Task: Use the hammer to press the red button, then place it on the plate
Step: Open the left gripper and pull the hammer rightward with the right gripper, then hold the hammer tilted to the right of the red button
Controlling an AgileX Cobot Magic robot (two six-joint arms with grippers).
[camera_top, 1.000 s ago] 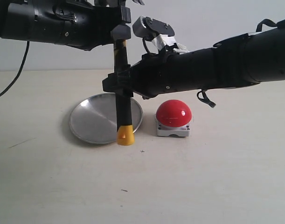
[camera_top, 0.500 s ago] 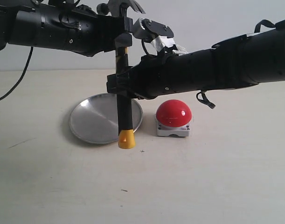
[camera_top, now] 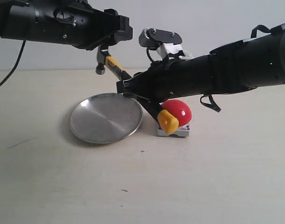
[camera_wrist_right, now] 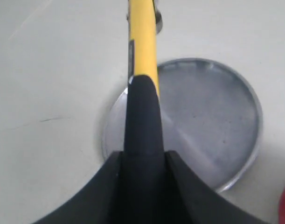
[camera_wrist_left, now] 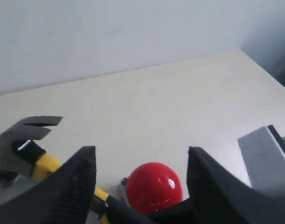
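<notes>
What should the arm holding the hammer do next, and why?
Probably the right claw should lift the hammer so its yellow end clears the red button, then press down. That end sits low by the button's front; the head points away.

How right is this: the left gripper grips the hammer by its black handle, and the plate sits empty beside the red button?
Wrong arm: the right gripper grips the hammer by its black handle, as the right wrist view shows; the left gripper is open. The plate does sit empty beside the red button.
</notes>
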